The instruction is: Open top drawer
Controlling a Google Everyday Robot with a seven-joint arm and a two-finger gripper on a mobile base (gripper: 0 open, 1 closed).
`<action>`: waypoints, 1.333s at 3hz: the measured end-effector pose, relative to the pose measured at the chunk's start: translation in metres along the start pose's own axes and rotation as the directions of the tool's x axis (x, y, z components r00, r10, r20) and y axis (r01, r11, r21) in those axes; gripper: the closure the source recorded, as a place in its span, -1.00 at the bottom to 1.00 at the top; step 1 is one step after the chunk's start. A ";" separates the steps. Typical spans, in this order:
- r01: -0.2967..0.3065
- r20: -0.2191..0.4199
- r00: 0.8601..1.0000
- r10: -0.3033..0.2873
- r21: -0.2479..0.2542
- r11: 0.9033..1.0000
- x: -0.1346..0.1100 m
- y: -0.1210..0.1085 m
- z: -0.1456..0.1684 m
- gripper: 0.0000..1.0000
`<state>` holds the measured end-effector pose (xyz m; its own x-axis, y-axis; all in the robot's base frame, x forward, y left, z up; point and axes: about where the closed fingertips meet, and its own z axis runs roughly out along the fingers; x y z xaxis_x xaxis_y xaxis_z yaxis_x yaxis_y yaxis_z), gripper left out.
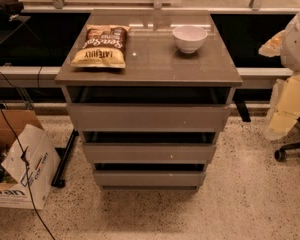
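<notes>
— Where does the top drawer sit?

— Starting at the left, an open brown cardboard box [12, 129] stands on the speckled floor at 8 o'clock from the grey-brown three-drawer cabinet [155, 59]. The wide, grey-brown, handle-less top drawer [149, 117] is just under the cabinet top. Its flat front looks shut or nearly so, with a dark gap above its upper edge.

— And the claw?

— The pale cream gripper [289, 101] hangs at the right edge, well apart from the cabinet. The drawer lies at about 9 o'clock from it. I cannot tell whether it is open or closed, but it seems to hold nothing.

— What does the pull turn on?

— The front's long axis runs from 9 to 3, so I judge the pull goes toward 6 o'clock, where bare floor leaves room.
</notes>
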<state>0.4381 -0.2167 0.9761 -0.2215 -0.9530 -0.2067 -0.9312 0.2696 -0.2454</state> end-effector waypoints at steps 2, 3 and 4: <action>-0.009 0.068 0.998 0.007 0.016 1.000 -0.011 -0.003 0.013 -1.00; -0.047 0.147 0.988 0.048 -0.012 0.999 -0.016 -0.006 0.039 -1.00; -0.076 0.182 0.980 0.085 -0.056 0.996 -0.022 -0.008 0.079 -1.00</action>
<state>0.4735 -0.1866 0.9079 -0.2432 -0.8855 -0.3959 -0.9266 0.3328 -0.1752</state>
